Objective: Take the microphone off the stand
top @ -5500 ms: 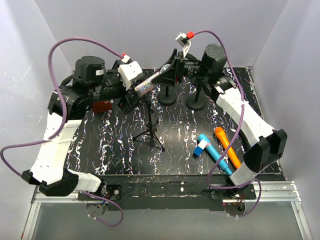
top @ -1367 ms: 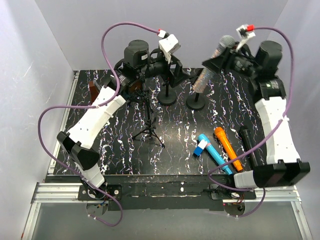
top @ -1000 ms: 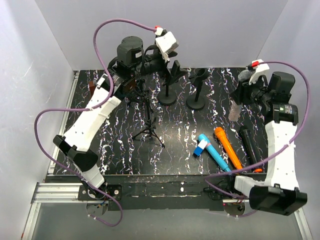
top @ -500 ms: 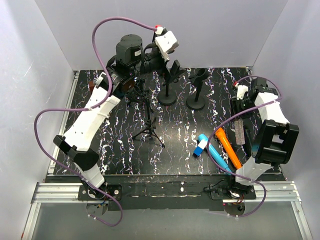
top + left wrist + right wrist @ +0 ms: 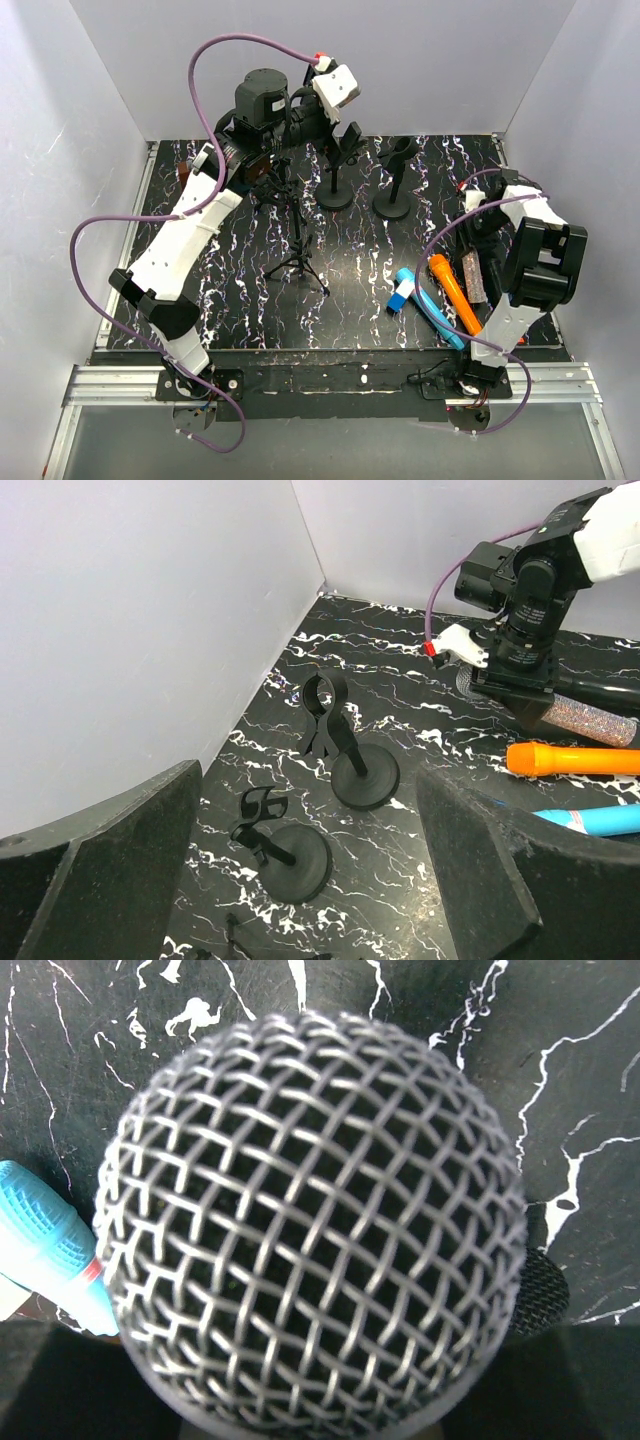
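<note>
Top view: my left gripper (image 5: 349, 147) is up at the far side of the table (image 5: 230, 300), above the 2 round-based desk stands (image 5: 334, 192). Its jaws stand apart, gripping nothing. The tripod stand (image 5: 299, 258) sits left of centre; the glitter microphone (image 5: 473, 276) is off it, well to the right. My right gripper (image 5: 481, 224) is low at the right side, closed on that microphone's head end. The body runs toward the near edge, just right of the orange microphone (image 5: 453, 292). The blue microphone (image 5: 428, 308) lies left of that.

Left wrist view: my 2 fingers (image 5: 110, 880) frame the picture, wide apart. Between them, farther off, the 2 desk stands sit on the marbled top. Beyond those the right gripper clamps the glitter microphone, which lies nearly flat beside the orange one. Cannot tell whether its tail touches the table.

Right wrist view: the mesh head (image 5: 315, 1230) fills the frame. Blue microphone tip at left, a black microphone head (image 5: 541, 1298) at lower right. My own right fingers show dark at the bottom corners, either side of the head.
</note>
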{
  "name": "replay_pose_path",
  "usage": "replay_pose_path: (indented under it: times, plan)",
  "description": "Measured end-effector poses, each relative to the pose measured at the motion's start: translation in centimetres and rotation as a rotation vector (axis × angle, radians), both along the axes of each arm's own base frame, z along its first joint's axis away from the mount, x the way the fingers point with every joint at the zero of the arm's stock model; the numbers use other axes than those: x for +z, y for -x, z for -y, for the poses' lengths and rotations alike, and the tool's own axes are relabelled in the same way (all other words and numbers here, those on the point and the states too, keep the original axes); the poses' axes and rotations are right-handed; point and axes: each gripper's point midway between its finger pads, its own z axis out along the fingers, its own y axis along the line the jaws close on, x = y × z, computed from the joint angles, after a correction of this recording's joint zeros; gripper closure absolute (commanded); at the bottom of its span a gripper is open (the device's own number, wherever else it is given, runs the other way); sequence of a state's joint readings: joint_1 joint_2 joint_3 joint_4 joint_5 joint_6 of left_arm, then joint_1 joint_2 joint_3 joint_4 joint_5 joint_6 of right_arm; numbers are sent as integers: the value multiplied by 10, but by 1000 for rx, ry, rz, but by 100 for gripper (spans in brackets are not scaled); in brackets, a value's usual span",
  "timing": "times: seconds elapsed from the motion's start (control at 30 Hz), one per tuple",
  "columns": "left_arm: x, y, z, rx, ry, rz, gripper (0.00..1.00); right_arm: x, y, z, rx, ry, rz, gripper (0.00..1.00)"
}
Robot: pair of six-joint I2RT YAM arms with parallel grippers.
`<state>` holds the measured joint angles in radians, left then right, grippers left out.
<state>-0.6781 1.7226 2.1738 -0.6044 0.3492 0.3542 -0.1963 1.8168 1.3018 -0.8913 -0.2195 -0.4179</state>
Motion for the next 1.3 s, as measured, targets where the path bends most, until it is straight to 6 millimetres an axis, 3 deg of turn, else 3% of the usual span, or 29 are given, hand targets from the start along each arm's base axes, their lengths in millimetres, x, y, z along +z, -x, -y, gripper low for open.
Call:
replay_pose_path:
  times: [0.13,0.37,0.7,1.2,1.3]
  plan:
    - [-1,-1,-1,3,-8,3,13,-7,1,-3,-3,-18,-26,64]
    - [-4,0,-2,4,-18,-2,13,-8,1,-10,17,-21,-33,52]
    - [-5,1,-1,-8,-24,2,13,-9,-2,-22,43,-20,-26,46]
    - [-5,0,-1,-10,-40,20,13,-24,-4,-18,45,1,-54,41]
    - [-5,0,-2,-10,-41,23,13,-23,-4,-18,46,1,-55,32]
